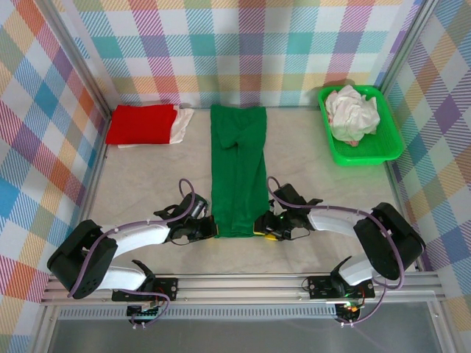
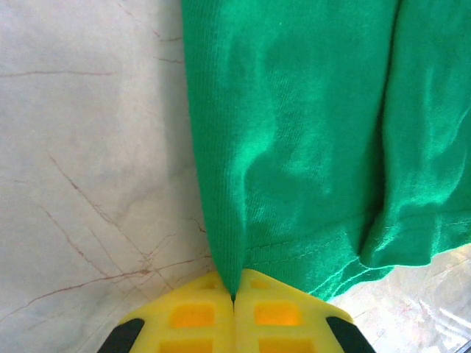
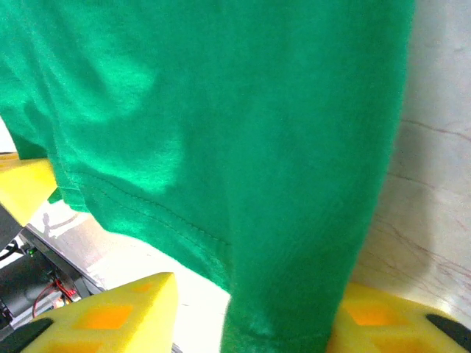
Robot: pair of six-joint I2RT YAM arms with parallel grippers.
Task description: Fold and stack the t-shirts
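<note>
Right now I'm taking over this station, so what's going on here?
Both arms are at the near hem of the narrow-folded green t-shirt. The left gripper is shut on its left corner; the right gripper has its jaws apart with cloth between them. A folded red t-shirt lies far left; a crumpled white t-shirt sits in the tray.

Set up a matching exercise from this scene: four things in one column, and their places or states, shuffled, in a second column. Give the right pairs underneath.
Column one
1. red t-shirt
2. dark green t-shirt
3. crumpled white t-shirt
4. left gripper

Column two
A. in the bright green tray, far right
B. fingers shut on the dark green hem
C. folded, far left
D. laid out long in the middle

Pairs: 1-C, 2-D, 3-A, 4-B
</note>
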